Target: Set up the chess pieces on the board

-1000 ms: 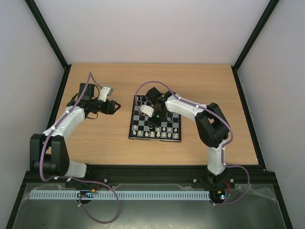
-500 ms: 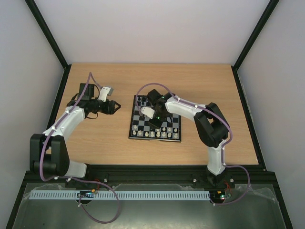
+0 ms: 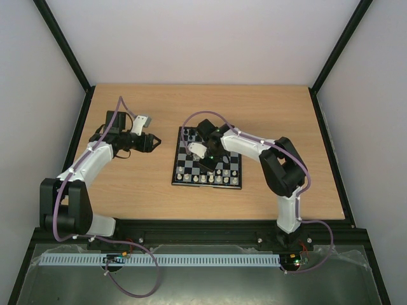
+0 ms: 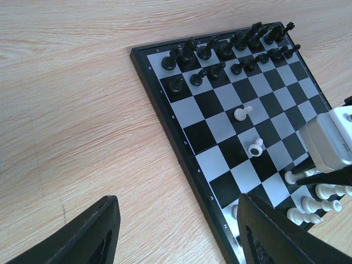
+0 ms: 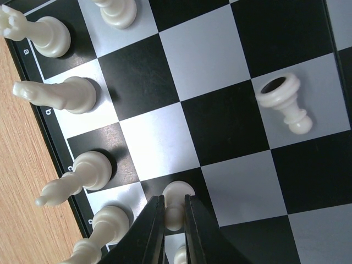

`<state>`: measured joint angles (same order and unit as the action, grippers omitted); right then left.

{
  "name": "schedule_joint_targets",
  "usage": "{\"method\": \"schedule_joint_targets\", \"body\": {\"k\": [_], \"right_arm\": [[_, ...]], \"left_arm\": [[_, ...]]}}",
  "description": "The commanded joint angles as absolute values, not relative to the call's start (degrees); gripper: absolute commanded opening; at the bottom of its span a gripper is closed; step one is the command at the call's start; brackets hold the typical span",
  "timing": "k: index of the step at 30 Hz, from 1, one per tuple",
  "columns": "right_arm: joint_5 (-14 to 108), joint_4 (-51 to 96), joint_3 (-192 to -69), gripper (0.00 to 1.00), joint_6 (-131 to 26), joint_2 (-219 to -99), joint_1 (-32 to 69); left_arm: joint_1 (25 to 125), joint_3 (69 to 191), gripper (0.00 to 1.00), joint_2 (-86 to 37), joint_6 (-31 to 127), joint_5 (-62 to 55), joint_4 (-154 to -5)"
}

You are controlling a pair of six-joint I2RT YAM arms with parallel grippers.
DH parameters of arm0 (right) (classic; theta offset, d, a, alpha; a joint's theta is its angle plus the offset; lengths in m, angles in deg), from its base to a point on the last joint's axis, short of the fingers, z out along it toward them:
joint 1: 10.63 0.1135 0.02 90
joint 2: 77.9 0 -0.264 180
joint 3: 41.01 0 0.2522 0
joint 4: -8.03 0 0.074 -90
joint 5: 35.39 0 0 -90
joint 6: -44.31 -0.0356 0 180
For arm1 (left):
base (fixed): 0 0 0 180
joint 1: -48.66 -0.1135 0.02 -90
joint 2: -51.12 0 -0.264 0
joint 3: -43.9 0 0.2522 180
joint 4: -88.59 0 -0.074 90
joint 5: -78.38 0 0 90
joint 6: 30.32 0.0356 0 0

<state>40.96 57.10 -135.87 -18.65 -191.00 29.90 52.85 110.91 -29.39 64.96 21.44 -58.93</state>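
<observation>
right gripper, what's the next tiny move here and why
Probably ease it straight down a touch before letting go. The right gripper is shut on a white pawn, upright over a dark square in the second row of the board, beside the white back-row pieces. Whether its base touches the square is unclear, so releasing now might tip it like the fallen pawn nearby.

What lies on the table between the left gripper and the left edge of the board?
Nothing: only bare wooden table lies between the left gripper and the board. The top view shows that strip empty, and the left wrist view agrees.
</observation>
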Motion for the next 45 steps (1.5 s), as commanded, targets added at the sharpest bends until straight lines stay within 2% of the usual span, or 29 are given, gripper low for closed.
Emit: {"method": "schedule_joint_targets", "body": {"k": [1,9,16,22,30,37,45], "right_arm": [[41.8,59.5,-133.8,0.1,-17.7,-190.1,29.9],[43.0,59.0,-131.3,0.1,-16.6,-188.3,29.9],[42.7,58.2,-133.8,0.26,-18.5,-189.0,29.9],[42.6,60.1,-138.9,0.29,-18.1,-188.1,29.6],[40.1,63.1,-142.6,0.31,-17.3,-182.6,27.7],[40.3,60.3,-133.3,0.32,-19.1,-175.1,18.7],[40.0,58.3,-122.7,0.32,-21.1,-168.8,11.6]], "left_arm": [[52.5,110.0,0.62,-28.8,64.6,22.9,-59.6],[52.5,110.1,0.62,-29.4,64.4,23.1,-59.9],[52.7,110.7,0.62,-30.3,64.3,23.4,-59.9],[54.7,112.7,0.6,-31.1,67.5,23.4,-57.4],[62.9,116.3,0.58,-33.1,74.6,20.2,-53.7],[72.5,119.9,0.53,-37.6,76.5,9.5,-54.1],[78.7,124.9,0.53,-45.5,82.6,10.3,-54.7]]}}
